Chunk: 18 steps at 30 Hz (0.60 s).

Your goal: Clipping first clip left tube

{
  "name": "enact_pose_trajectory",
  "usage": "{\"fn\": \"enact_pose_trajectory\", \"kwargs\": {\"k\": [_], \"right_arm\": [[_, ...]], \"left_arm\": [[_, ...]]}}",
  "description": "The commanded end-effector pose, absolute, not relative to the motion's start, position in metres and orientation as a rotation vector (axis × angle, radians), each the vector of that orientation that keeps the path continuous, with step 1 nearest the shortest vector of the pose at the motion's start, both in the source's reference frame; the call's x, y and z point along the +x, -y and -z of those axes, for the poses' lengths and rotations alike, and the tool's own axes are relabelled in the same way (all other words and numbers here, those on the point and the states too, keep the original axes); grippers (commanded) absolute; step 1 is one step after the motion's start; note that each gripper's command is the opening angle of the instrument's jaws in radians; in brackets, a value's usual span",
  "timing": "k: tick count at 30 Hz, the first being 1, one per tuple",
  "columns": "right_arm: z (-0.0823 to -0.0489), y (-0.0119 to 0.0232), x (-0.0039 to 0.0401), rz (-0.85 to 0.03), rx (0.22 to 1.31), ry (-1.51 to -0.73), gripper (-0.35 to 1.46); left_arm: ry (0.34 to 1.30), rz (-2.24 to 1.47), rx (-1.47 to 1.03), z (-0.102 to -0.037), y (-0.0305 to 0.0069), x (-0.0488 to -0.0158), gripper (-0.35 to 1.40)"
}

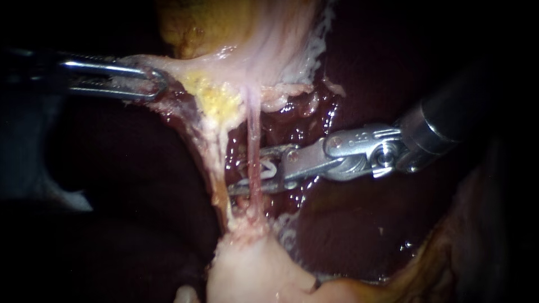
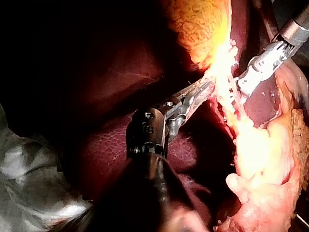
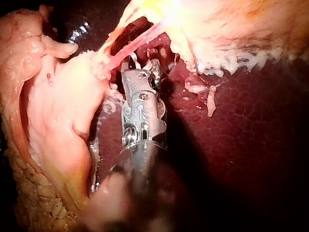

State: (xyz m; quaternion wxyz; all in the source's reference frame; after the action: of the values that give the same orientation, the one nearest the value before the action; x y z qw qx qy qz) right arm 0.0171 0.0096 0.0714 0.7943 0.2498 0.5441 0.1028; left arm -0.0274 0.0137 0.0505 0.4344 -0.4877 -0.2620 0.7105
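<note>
Left instrument (image 1: 157, 84): jaws closed on a pale tissue flap (image 1: 174, 66), drawing it taut.
Right instrument (image 1: 247, 171): jaws stand apart with a clear gap, both behind the thin pink tube (image 1: 252, 129).
Tube position: stretched over the liver (image 1: 359, 224), from the yellow fat under the flap down to the pale mass (image 1: 247, 269). The jaws cross it on its lower half.
Risk, partial capture: if the jaw tips do not reach past the tube's far side, closing would likely pinch only part of it.
Risk, extra tissue: a whitish band (image 1: 216, 163) lies just beside the tube, near the lower jaw's tip. Advancing further could catch it as well.
Risk, tension: the tube looks thin and tight. A harder pull on the flap, or sideways drag from the right shaft, could tear it.
Hard to tell: a pale V shape (image 1: 268, 167) sits in the gap, possibly a loaded clip, too small to confirm.
Uncertain: whether this is the task's left tube. The whitish band may be the other.
Hidden: the upper jaw's tip behind the tube. In the left wrist view, glare washes out the tube. In the right wrist view, the jaw tips are crowded by tissue.
</note>
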Motion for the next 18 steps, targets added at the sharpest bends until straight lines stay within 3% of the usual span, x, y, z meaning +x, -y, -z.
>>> {"fn": "enact_pose_trajectory", "kwargs": {"k": [1,11,15,18], "right_arm": [[-0.0714,-0.0096,0.0171,-0.221,0.537,-1.169,0.16],[-0.0714,-0.0096,0.0171,-0.22,0.537,-1.17,0.19],[-0.0713,-0.0096,0.0172,-0.221,0.537,-1.175,0.43],[-0.0714,-0.0096,0.0172,-0.232,0.526,-1.197,0.49]], "left_arm": [[0.652,-1.769,-1.215,-0.0505,-0.0137,-0.0274,-0.35],[0.653,-1.769,-1.215,-0.0505,-0.0137,-0.0274,-0.35],[0.653,-1.769,-1.215,-0.0505,-0.0137,-0.0274,-0.35],[0.653,-1.77,-1.215,-0.0505,-0.0137,-0.0273,-0.35]]}}
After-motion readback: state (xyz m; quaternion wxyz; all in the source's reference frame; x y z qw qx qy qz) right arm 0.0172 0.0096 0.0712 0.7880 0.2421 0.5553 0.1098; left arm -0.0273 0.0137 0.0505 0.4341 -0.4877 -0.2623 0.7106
